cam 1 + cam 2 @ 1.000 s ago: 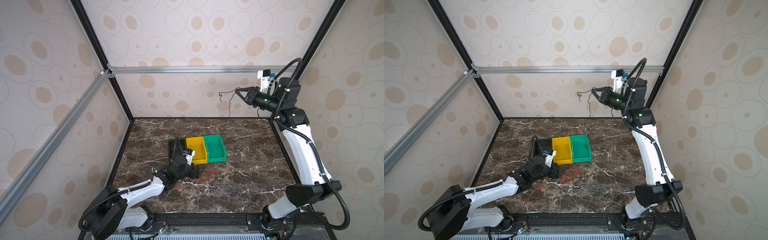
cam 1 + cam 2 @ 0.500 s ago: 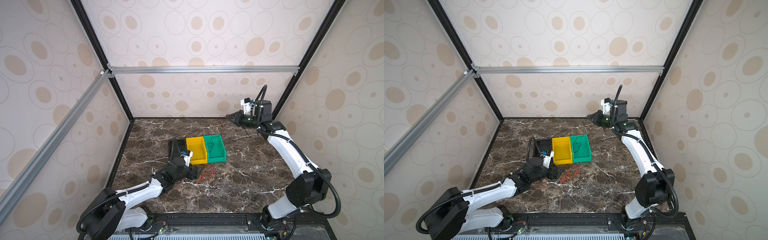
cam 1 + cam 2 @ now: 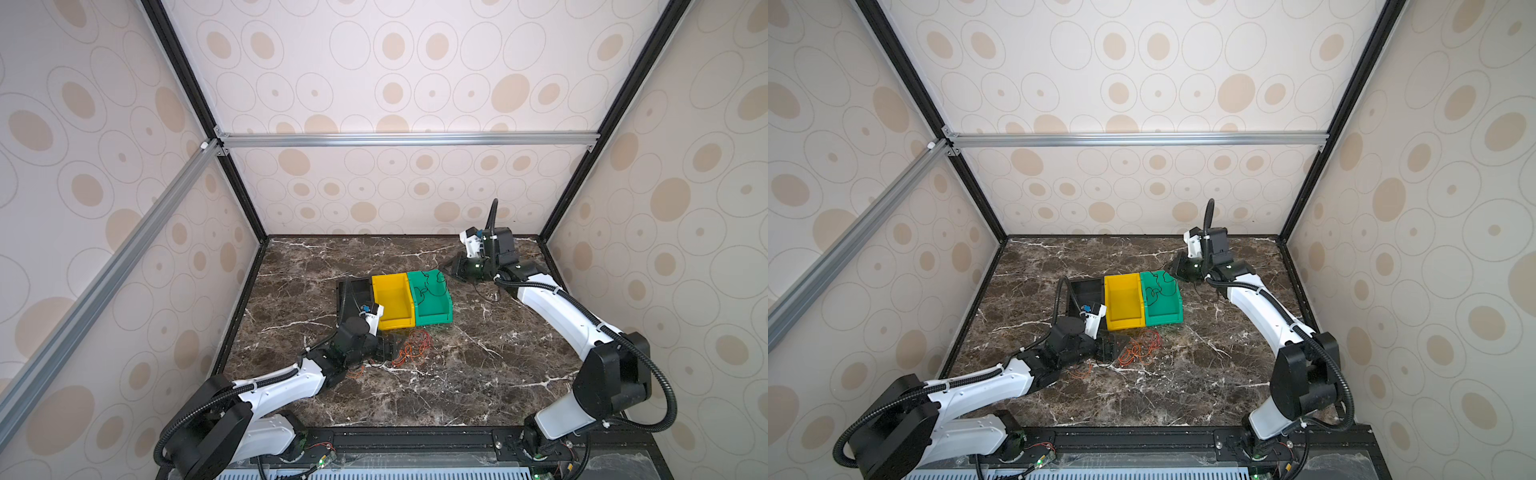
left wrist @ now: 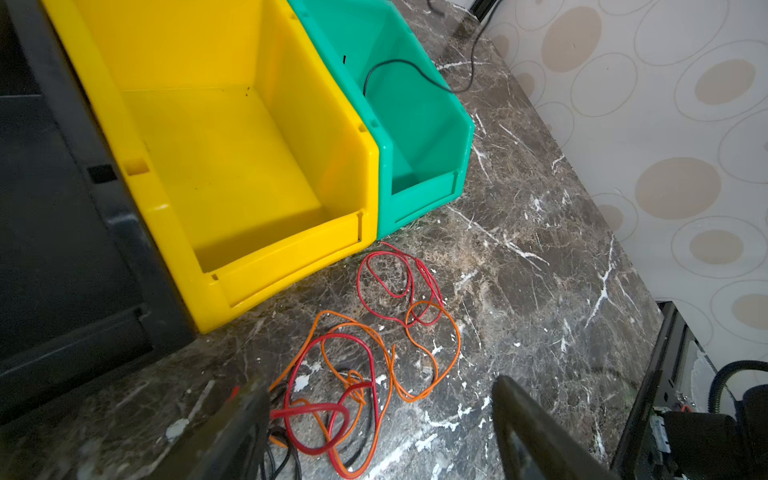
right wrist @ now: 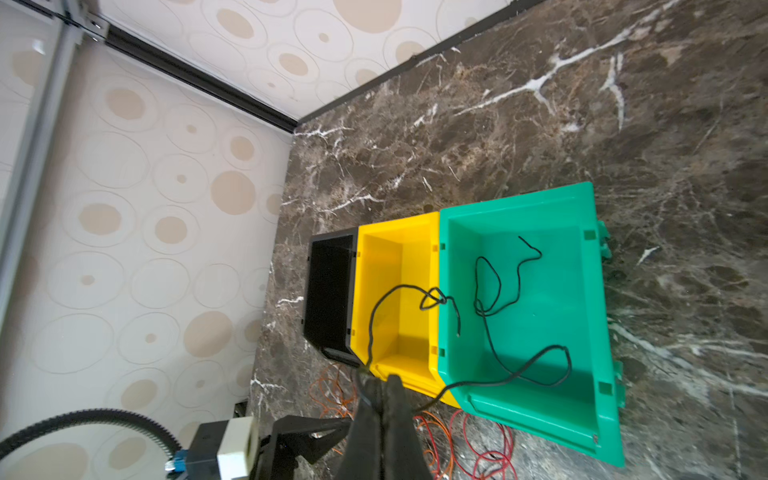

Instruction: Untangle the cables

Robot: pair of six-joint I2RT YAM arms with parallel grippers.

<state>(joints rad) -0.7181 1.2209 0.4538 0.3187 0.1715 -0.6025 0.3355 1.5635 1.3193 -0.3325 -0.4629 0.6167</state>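
Observation:
A tangle of orange and red cables (image 3: 412, 351) (image 3: 1140, 347) (image 4: 361, 374) lies on the marble table in front of the yellow bin, with a black strand (image 4: 286, 457) mixed in. My left gripper (image 3: 388, 351) (image 3: 1111, 350) (image 4: 378, 386) is low at the tangle's near end, open, its fingers either side of the loops and holding nothing. My right gripper (image 3: 451, 266) (image 3: 1170, 270) (image 5: 376, 380) hovers at the green bin's far right corner, shut on a thin black cable (image 5: 486, 307) (image 3: 432, 286) (image 3: 1158, 287) (image 4: 399, 62). That cable's loops rest inside the green bin.
Three bins stand side by side mid-table: black (image 3: 353, 286) (image 5: 328, 291), yellow (image 3: 395, 322) (image 4: 270, 257) (image 5: 399, 220), green (image 3: 434, 318) (image 3: 1163, 318) (image 4: 419, 199) (image 5: 519, 195). Patterned walls close in the back and both sides. Bare marble stretches to the front right.
My right arm has come down from high by the back wall to just beside the green bin, laying the black cable into it. The left arm has barely moved.

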